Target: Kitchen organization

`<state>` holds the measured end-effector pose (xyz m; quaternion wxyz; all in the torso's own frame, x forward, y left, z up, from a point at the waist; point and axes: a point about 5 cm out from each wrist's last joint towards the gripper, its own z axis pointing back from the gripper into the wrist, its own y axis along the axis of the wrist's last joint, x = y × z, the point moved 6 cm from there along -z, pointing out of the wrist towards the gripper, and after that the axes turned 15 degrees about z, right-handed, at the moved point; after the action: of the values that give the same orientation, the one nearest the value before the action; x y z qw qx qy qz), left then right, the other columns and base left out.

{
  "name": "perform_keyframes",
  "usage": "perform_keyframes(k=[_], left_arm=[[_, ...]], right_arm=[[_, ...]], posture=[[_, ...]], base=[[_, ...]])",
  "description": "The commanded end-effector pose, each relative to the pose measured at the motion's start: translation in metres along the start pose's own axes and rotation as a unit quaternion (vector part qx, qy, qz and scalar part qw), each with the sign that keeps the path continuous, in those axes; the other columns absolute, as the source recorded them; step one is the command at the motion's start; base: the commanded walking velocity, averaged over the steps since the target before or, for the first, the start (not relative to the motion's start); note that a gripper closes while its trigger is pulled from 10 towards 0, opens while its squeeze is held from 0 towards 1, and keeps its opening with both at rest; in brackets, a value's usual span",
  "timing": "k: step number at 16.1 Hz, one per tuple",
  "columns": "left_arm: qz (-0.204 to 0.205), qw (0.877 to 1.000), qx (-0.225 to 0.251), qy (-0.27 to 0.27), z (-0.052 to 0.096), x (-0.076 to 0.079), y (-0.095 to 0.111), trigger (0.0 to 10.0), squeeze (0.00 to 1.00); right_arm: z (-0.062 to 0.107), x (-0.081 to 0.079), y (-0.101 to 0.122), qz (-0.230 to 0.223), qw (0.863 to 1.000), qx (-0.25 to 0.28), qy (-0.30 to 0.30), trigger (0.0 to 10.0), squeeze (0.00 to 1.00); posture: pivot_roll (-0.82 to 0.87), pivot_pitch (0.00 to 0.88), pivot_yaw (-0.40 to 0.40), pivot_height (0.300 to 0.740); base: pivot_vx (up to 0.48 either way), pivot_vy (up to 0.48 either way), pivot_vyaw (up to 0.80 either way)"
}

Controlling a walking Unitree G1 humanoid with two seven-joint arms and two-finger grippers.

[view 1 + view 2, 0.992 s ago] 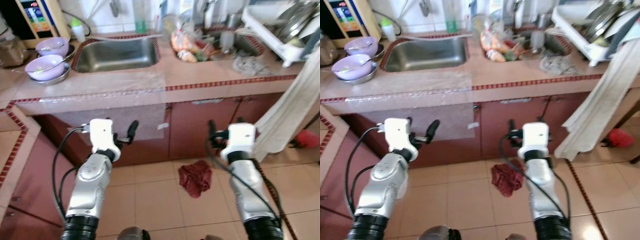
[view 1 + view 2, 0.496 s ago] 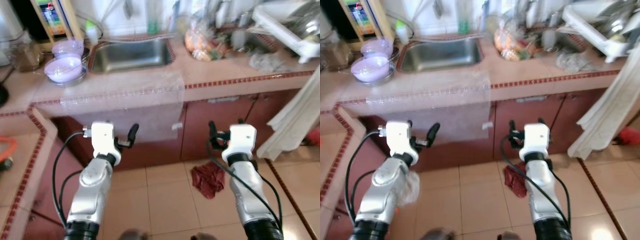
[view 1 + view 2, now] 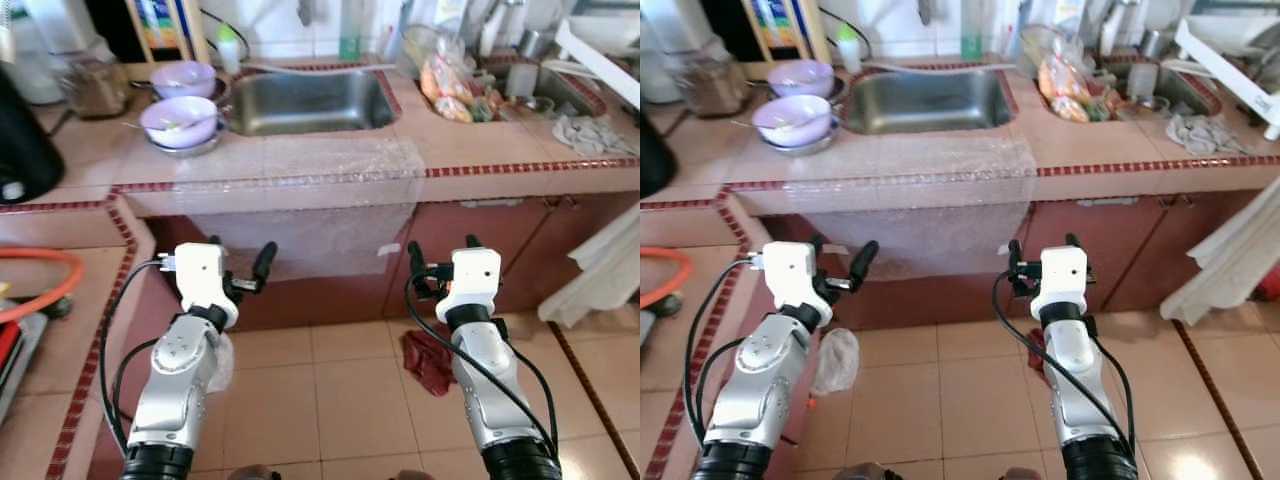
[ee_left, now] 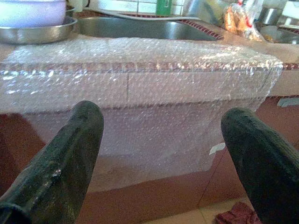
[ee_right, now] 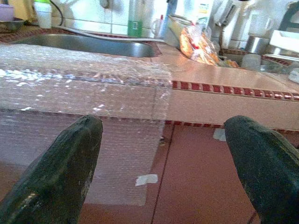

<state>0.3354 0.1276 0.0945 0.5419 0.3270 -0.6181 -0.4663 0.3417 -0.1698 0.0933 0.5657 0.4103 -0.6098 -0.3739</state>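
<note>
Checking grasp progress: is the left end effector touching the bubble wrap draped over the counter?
Apart. The left wrist view shows the left end effector open, short of the bubble wrap, with cabinet front visible between.

Kitchen w/ pink tiled counter, dark-red trim along edge, ahead of and above both grippers. Steel sink set in counter; white tiled wall behind. Red-brown cabinet doors below, just beyond right gripper. Beige tile floor underneath, red border strip out past left gripper. Bright, even light; glare on floor.
</note>
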Motion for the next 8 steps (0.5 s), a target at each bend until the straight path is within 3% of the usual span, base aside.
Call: perform_keyframes(k=[1,4,8], left_arm=[[-0.004,1.000,0.021,-0.008,-0.001,0.003,0.014,10.0,0.00],[-0.004,0.999,0.029,-0.013,-0.001,0.006,0.019,10.0,0.00],[-0.001,0.999,0.028,-0.016,0.001,0.008,0.018,10.0,0.00]], right_arm=[[-0.004,0.008,0.009,0.002,1.000,0.016,-0.011,10.0,0.00],[-0.007,0.007,0.018,0.000,0.999,0.031,-0.005,10.0,0.00],[-0.005,0.003,0.021,0.006,0.999,0.037,0.001,10.0,0.00]], posture=[[-0.04,0.000,0.050,0.740],[-0.03,0.000,0.050,0.740],[-0.03,0.000,0.048,0.740]], base=[[0.000,0.000,0.00],[0.000,0.000,0.00],[0.292,0.000,0.00]])
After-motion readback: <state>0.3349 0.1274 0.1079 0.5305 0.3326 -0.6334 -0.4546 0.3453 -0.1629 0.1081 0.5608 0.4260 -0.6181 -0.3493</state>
